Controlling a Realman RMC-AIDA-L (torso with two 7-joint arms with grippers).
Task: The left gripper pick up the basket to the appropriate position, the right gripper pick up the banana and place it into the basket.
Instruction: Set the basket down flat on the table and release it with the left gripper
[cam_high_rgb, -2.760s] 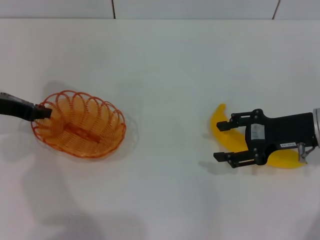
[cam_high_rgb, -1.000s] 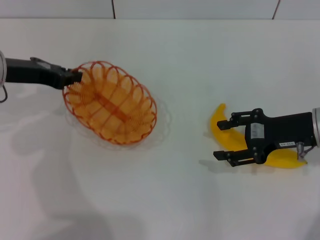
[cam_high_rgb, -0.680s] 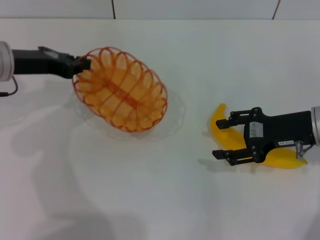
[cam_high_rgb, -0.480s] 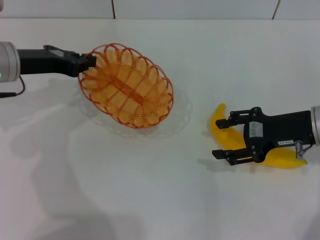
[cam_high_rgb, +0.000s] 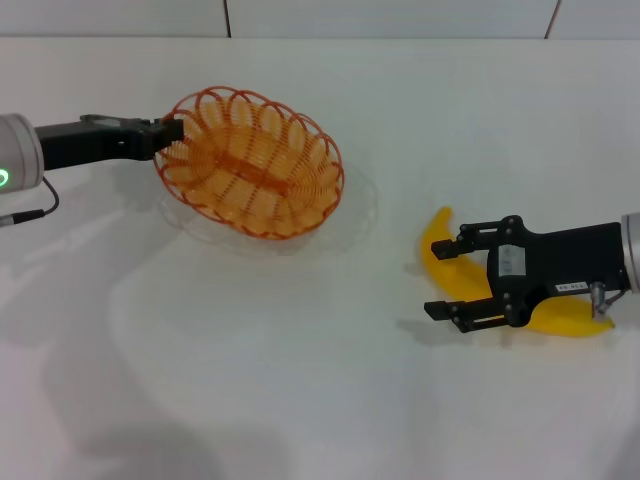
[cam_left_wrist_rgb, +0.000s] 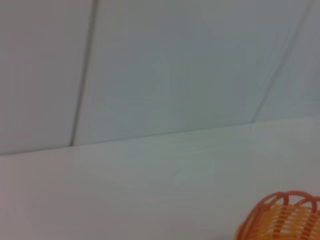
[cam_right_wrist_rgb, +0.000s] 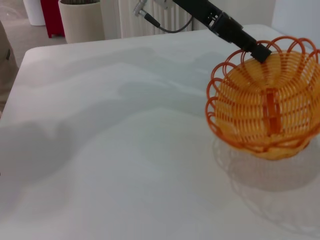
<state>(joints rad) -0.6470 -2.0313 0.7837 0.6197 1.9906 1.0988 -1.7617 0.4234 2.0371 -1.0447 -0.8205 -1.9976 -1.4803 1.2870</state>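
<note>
Head view: I see the left gripper (cam_high_rgb: 172, 132) clamped on the rim of the basket (cam_high_rgb: 250, 163), holding it tilted above the white table (cam_high_rgb: 300, 380), its shadow beneath it. To the basket's right and nearer me, well apart from it, the right gripper (cam_high_rgb: 448, 281) hangs over the banana (cam_high_rgb: 440, 247) with fingers spread wide, gripping nothing. The banana lies flat on the table. A tiled wall (cam_high_rgb: 390, 18) runs behind the basket.

Left wrist view: I see only a piece of the basket's rim (cam_left_wrist_rgb: 282, 217), table and pale wall panels.

Right wrist view: the basket (cam_right_wrist_rgb: 267, 112) hangs from the left gripper (cam_right_wrist_rgb: 260, 51). Beyond the table stand a beige pot (cam_right_wrist_rgb: 82, 19) and a red object (cam_right_wrist_rgb: 50, 11).
</note>
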